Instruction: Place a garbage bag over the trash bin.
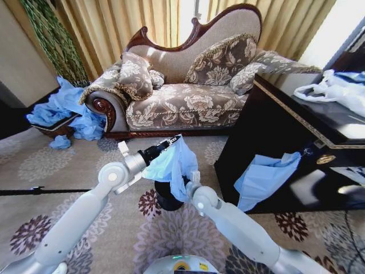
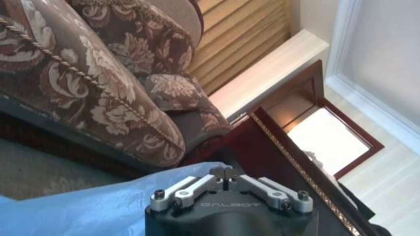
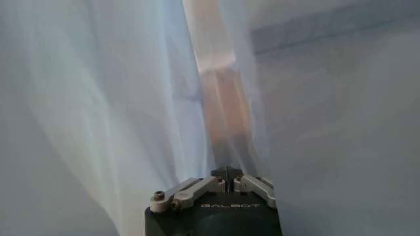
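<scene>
Floral upholstered sofa (image 1: pixel 182 85) stands beyond the left claw (image 1: pixel 173 141), before gold curtains (image 1: pixel 125 23). Dark cabinet (image 1: pixel 285 131) sits to its right. Patterned carpet (image 1: pixel 34 165) lies beneath.

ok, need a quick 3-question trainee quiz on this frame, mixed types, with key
1. True or false: the garbage bag already lines the trash bin.
2. Which grippers pinch the bag? A) left only B) right only C) both
3. Fill in: a separate light-blue sheet hangs on the dark ____.

Key:
1. False; it is held above the bin.
2. C; left gripper and right gripper are both shut on it.
3. Cabinet.
</scene>
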